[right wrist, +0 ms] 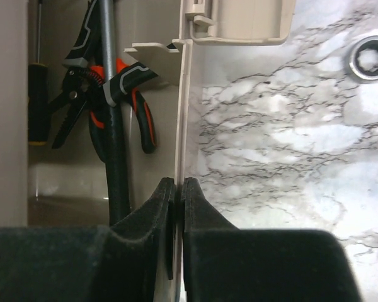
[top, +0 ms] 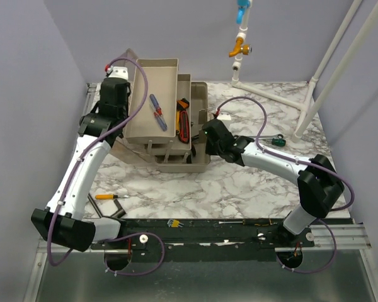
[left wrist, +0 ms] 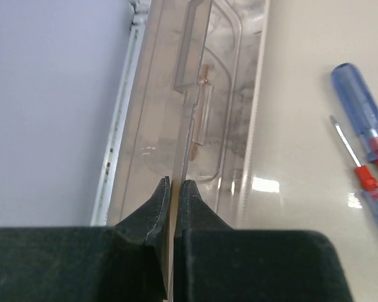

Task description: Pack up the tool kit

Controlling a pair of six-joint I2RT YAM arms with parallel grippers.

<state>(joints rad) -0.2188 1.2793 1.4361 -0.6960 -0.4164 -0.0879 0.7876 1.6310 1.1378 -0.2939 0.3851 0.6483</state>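
The beige tool box (top: 198,160) stands open at mid table, its upper tray (top: 145,129) swung out to the left. Two blue screwdrivers (top: 156,110) lie in the tray and also show in the left wrist view (left wrist: 359,100). Orange-and-black pliers (top: 184,119) lie in the box base, with a black-handled tool (right wrist: 116,163) across the pliers (right wrist: 132,94). My left gripper (top: 125,94) is shut (left wrist: 175,182) on the clear lid's edge. My right gripper (top: 206,128) is shut (right wrist: 178,181) on the box's right wall (right wrist: 181,126).
A yellow-handled screwdriver (top: 107,197) lies front left, hex keys (top: 173,222) at the front edge, a green-handled screwdriver (top: 275,142) to the right. A metal ring end (right wrist: 370,58) lies beside the box. A clear lid (left wrist: 214,75) flanks the tray. A white pipe frame (top: 312,94) stands back right.
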